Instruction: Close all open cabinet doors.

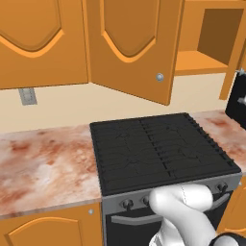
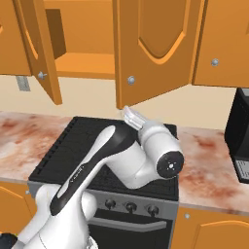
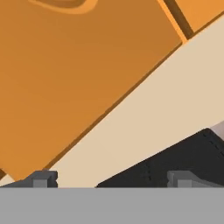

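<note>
Two cabinet doors (image 2: pixel 151 48) stand swung out above the black stove (image 1: pixel 163 151), which your arm crosses; marbled tabletop (image 1: pixel 45 166) flanks it. Your hand (image 3: pixel 111 179), fingers spread and empty, faces a door's lower edge.

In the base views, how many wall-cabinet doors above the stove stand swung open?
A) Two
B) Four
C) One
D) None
A: the right base view shows a left door and a right door both angled outward from the open cabinet shelf between them, above the stove.
</note>
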Tool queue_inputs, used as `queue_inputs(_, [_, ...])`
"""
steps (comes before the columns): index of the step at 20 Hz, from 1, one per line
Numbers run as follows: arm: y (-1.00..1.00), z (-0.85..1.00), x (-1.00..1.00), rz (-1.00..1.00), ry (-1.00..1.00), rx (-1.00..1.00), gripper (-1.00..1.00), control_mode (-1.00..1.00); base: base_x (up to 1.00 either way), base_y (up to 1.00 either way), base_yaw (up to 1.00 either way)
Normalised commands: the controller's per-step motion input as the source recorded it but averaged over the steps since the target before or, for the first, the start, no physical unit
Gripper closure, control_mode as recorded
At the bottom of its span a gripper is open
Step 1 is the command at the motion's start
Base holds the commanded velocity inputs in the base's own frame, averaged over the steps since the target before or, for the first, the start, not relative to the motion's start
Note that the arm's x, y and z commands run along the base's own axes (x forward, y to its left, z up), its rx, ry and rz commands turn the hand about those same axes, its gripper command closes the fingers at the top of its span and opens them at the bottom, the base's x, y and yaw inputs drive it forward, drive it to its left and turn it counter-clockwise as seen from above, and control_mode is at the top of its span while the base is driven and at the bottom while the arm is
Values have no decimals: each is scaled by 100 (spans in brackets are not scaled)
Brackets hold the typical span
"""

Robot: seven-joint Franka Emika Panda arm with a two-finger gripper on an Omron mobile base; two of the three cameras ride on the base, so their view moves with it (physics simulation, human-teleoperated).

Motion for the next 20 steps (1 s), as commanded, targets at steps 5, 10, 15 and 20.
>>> queue_inputs(5, [-60, 51, 2, 11, -2, 0, -100, -100, 0, 0, 0])
queue_inputs(10, [-33, 32, 7, 5, 0, 0, -100, -100, 0, 0, 0])
queue_inputs(15, [-7, 27, 34, 0, 0, 2, -100, -100, 0, 0, 0])
queue_inputs(20, [2, 25, 46, 0, 0, 2, -100, -100, 0, 0, 0])
